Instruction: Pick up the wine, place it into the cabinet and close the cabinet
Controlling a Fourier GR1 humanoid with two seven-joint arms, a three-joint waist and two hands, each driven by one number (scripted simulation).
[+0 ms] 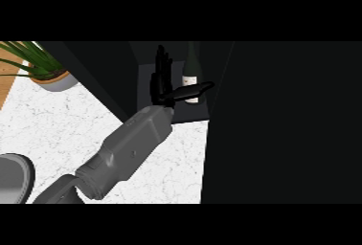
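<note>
The wine [190, 72] stands in the cabinet [283, 119], and the open left hand [164, 79], its thumb touching, could knock it over.

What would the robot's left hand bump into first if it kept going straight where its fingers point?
Probably the dark back of the cabinet. The left hand points straight up into the opening, fingers straight, with the wine bottle just to its right, by the thumb. Depth is hard to judge.

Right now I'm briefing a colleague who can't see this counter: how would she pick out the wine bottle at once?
Start at the big dark cabinet filling the right side above the white marble counter. In its open compartment, a robot hand reaches in with fingers straight. The wine bottle stands upright just right of that hand: dark glass, and the only thing there with a pale label.
</note>
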